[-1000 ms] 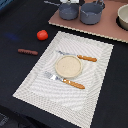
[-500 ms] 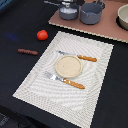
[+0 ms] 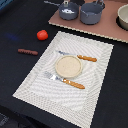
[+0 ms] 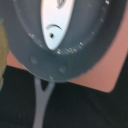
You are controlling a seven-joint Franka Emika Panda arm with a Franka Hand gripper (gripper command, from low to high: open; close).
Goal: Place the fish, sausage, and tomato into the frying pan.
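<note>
The frying pan (image 3: 69, 11) stands on a pink board at the back, with its thin handle toward the exterior view's left. In the wrist view the pan (image 4: 90, 45) fills the frame and the white fish (image 4: 56, 25) lies flat inside it. My gripper (image 3: 66, 2) hangs just above the pan at the picture's top edge, and its fingers do not show clearly in either view. The red tomato (image 3: 42, 35) and the dark sausage (image 3: 28, 51) lie on the black table at the exterior view's left, apart from each other.
A taller grey pot (image 3: 92, 13) stands right beside the pan on the pink board (image 3: 100, 31). A beige-rimmed bowl (image 3: 123, 16) stands at the far right. A striped placemat (image 3: 35, 87) holds a tan plate (image 3: 68, 66), a knife (image 3: 77, 57) and a fork (image 3: 65, 80).
</note>
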